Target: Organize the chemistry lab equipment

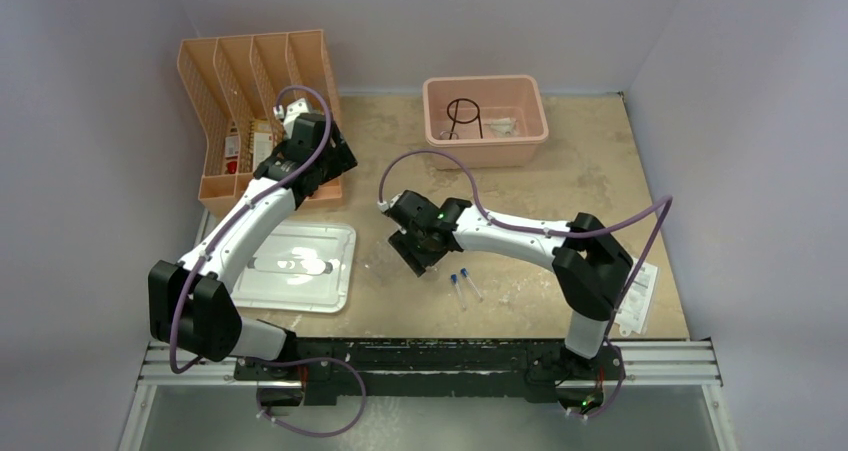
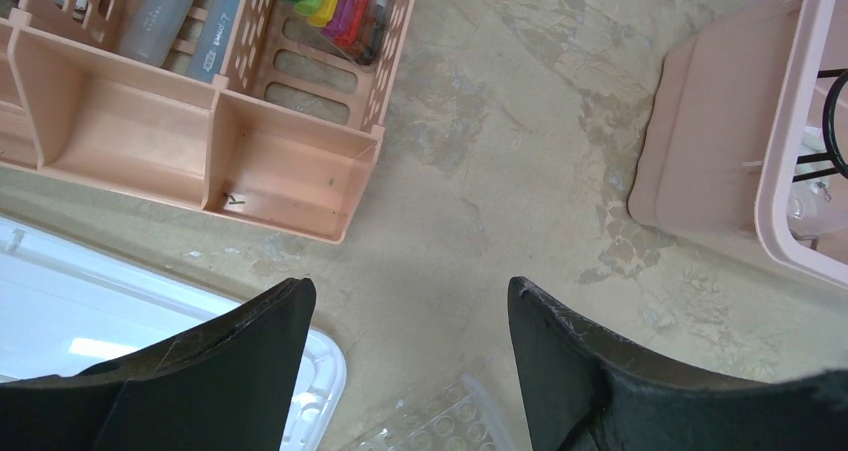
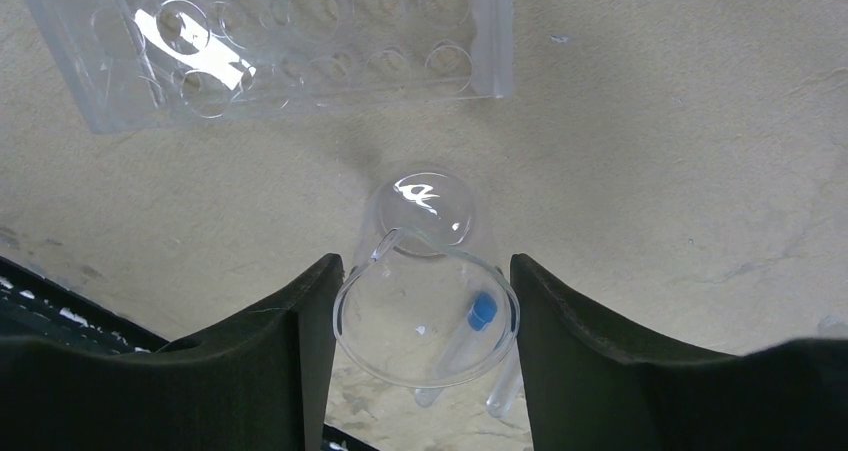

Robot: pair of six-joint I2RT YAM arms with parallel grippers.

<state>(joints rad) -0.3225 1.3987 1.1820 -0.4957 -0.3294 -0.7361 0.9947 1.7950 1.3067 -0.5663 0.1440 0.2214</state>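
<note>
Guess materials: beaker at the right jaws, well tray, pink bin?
beaker: clear and glossy, glass or hard plastic, can't tell; vials show through it.
well tray: clear moulded plastic by its look, sharp glare.
bin: opaque pink plastic, dull sheen.

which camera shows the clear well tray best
The right wrist view: the clear plastic tray lies across its top, rows of round wells plain to see. The left wrist view catches only one corner at its bottom edge. In the top view I cannot make it out.
</note>
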